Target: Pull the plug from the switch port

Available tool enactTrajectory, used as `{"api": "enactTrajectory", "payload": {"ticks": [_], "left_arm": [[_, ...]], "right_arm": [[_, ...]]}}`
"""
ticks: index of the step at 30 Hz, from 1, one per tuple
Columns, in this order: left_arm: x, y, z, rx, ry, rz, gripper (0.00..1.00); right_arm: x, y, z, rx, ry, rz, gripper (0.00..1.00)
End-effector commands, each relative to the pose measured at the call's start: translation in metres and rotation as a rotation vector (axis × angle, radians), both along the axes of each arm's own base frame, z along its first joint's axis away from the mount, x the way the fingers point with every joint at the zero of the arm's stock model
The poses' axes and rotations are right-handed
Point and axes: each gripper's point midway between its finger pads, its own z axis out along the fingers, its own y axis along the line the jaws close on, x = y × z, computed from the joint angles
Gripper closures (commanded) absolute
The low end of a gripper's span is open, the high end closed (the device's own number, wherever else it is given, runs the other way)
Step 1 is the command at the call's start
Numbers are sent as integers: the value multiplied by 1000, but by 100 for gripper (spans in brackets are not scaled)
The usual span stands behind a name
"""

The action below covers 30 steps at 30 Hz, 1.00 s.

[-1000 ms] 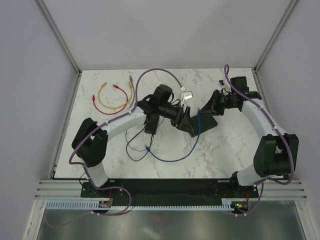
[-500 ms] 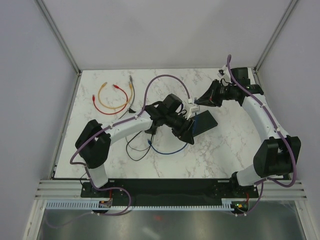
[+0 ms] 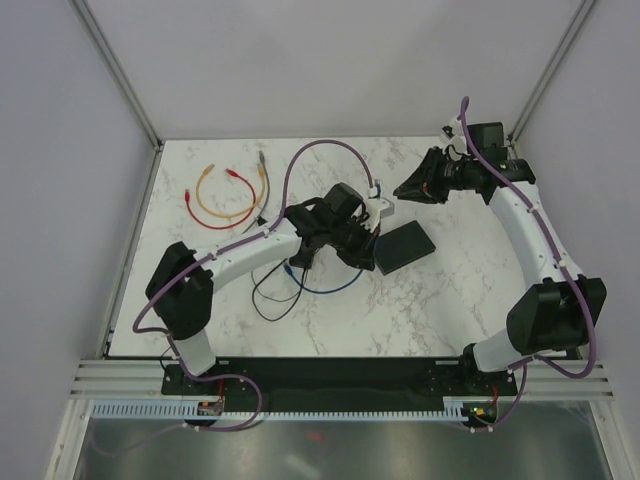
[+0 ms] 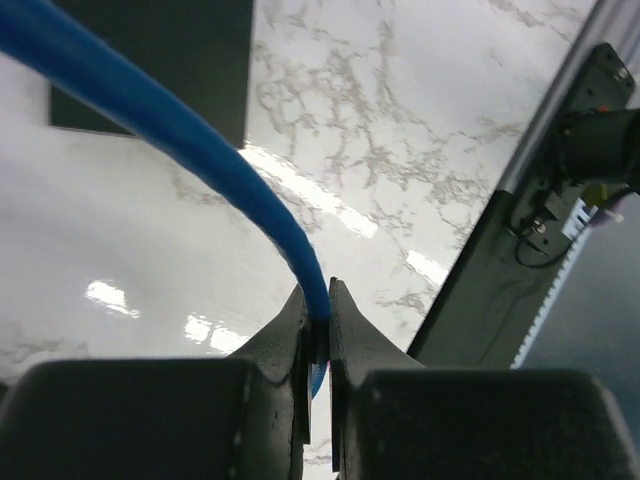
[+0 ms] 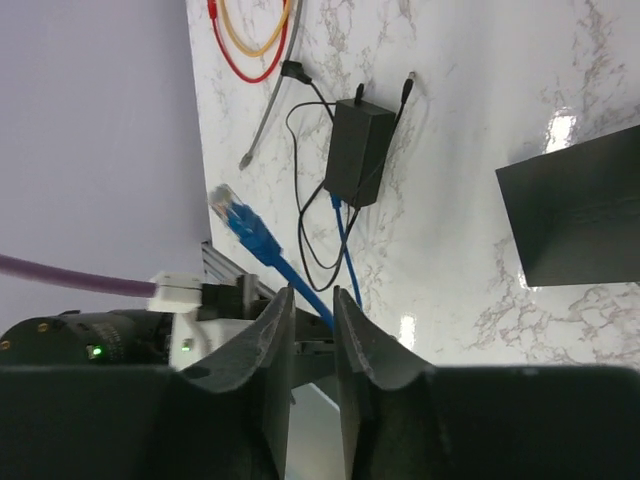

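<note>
Left tool (image 4: 318,295) clamped on blue cable (image 4: 200,150), plug (image 5: 228,206) free in right wrist view, right tool (image 5: 313,296) apart

Table top: white marble-pattern slab (image 3: 450,290), grey veining, glossy finish.
Walls: plain pale grey-lilac left panel (image 3: 60,200), back panel (image 3: 340,60), right panel (image 3: 610,150).
Frame: aluminium posts (image 3: 115,65) at both rear corners.
Near edge: ribbed aluminium rail (image 3: 110,378); slotted white duct (image 3: 330,409) alongside.
Below: dull grey metal sheet (image 3: 330,450).
Light: even, diffuse; bright reflections (image 4: 300,180) on the slab.
</note>
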Motion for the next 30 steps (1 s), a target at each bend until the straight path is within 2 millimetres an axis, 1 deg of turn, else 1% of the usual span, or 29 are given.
{"api": "enactTrajectory", "payload": {"ticks": [1,2,3,4,5,6,7,8,10,11,12,13,14,15,16,17,18,19,20,21,22,23,24,25,26,27,28,29,30], "left_arm": [[43,16,58,4,-253,143,98],[51,19,66,13,-289,169,98],[63,30,65,57,-316,219,98],[70,34,68,69,-328,241,98],[79,37,76,69,-344,261,98],[88,45,79,78,-343,286,98],[92,46,84,65,-339,293,98],[98,44,99,-10,-283,292,98],[95,33,125,-158,-199,241,98],[92,26,143,-240,-147,227,98],[81,18,159,-320,-106,154,98],[84,12,182,-415,-130,116,98],[78,7,199,-489,-98,82,98],[63,3,215,-565,-59,-19,98],[59,1,228,-615,-47,-57,98],[57,-3,252,-702,-43,-82,98],[51,-2,262,-740,-20,-125,98],[51,-2,273,-783,-30,-147,98],[51,0,282,-812,-3,-144,98],[58,1,288,-826,-25,-123,98],[73,10,291,-827,-45,-79,98],[81,16,296,-834,-70,-58,98],[99,30,298,-834,-96,-9,98],[109,37,303,-839,-121,4,98],[114,46,307,-839,-140,-6,98],[130,63,307,-828,-158,28,98],[137,74,321,-824,-222,24,98],[150,80,315,-800,-224,47,98],[169,99,317,-780,-260,116,98]], "right_arm": [[1,-10,20,-63,-56,-41,70],[1,-13,21,-79,-59,-49,62],[3,-17,25,-102,-75,-70,57],[2,-19,25,-112,-71,-75,54],[3,-20,27,-120,-80,-79,50],[2,-21,30,-127,-86,-85,48],[2,-23,28,-137,-80,-92,46],[1,-23,27,-140,-77,-91,45],[1,-24,25,-143,-69,-95,44],[1,-26,24,-144,-64,-98,44],[1,-27,22,-148,-59,-102,43],[1,-28,21,-149,-59,-105,44],[0,-28,21,-149,-56,-106,43],[0,-29,21,-149,-56,-109,43],[0,-29,21,-150,-56,-110,43],[0,-31,22,-153,-62,-113,43],[0,-32,22,-153,-61,-118,43],[-1,-33,23,-154,-62,-120,43],[-1,-34,23,-156,-61,-120,42],[-2,-35,23,-156,-62,-123,42],[-3,-35,23,-156,-61,-123,42],[-5,-36,24,-157,-62,-122,42],[-6,-35,22,-157,-58,-120,42],[-7,-36,22,-156,-58,-120,42],[-9,-35,21,-156,-54,-116,42],[-10,-35,21,-157,-55,-115,42],[-11,-35,21,-155,-57,-114,42],[-12,-35,21,-155,-53,-115,42],[-13,-35,21,-155,-54,-113,42]]}}
